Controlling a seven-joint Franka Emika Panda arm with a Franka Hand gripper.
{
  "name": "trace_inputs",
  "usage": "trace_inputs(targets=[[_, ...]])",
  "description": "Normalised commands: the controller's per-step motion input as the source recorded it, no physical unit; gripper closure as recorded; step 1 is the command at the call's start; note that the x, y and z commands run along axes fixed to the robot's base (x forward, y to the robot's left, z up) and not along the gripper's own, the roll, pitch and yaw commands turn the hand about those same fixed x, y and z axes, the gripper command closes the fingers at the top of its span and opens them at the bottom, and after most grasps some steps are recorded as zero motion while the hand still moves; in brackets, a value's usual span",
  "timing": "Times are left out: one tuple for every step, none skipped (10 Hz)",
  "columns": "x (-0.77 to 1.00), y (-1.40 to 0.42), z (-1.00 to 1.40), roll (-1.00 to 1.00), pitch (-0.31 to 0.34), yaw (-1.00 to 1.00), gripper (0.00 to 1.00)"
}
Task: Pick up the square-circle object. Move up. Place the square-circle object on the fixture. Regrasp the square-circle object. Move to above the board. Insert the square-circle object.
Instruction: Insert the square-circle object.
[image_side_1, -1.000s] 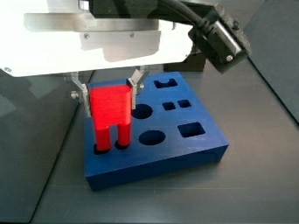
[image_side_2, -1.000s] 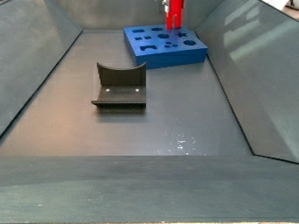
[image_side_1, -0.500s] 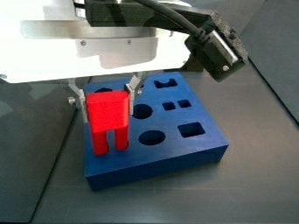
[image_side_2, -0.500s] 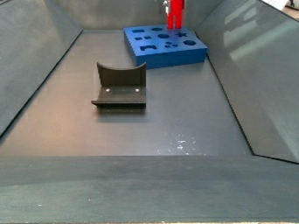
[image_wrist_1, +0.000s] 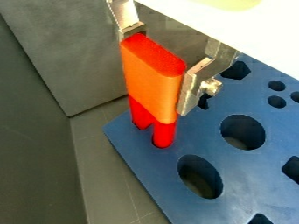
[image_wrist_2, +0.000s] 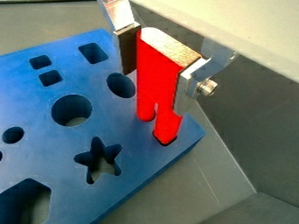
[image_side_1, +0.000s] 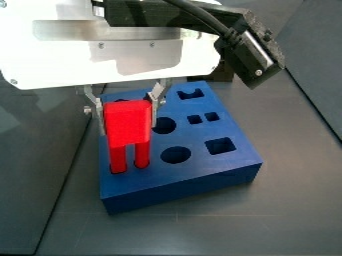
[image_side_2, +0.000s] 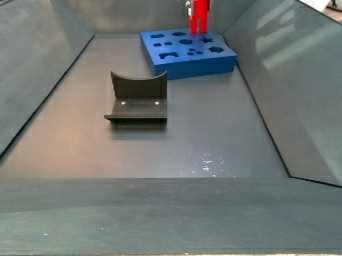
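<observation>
Square-circle object (image_side_1: 127, 132) hangs upright, long axis vertical, its 2 prongs pointing down at the board (image_side_1: 214, 165). Upper body pinched between the silver fingers (image_wrist_1: 194, 77) of the claw (image_side_1: 123, 101), which is closed on it from 2 opposite sides. Wrist views put the prong tips at the board's top face near 1 corner (image_wrist_2: 163, 133); whether they touch or have entered a hole, cannot tell. Judged: the insertion depends on a straight-down path, prongs kept plumb over their hole. Fixture (image_side_2: 135, 98) sits empty, well apart, nearer along the floor.
</observation>
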Motion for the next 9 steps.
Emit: trace_inputs(targets=[[-0.01, -0.14, -0.26, 0.23, -0.061, -0.02, 1.0], [-0.13, -0.25, -0.54, 0.34, -0.171, 0.0, 1.0], [-0.1, -0.25, -0.54, 0.33, -0.21, 0.0, 1.0], [-0.01, -0.24, -0.46, 0.29, -0.279, 0.0, 1.0], [0.03, -0.22, -0.4, 0.27, -0.297, 0.01, 1.0], [0.44, -0.09, -0.29, 0.23, -0.344, 0.0, 1.0], [0.63, 0.27, -0.19, 0.06, -0.409, 0.01, 1.0], [0.56, 0.42, -0.11, 0.0, -0.407, 0.03, 1.0], [0.29, 0.23, -0.02, 0.0, -0.22, 0.0, 1.0]])
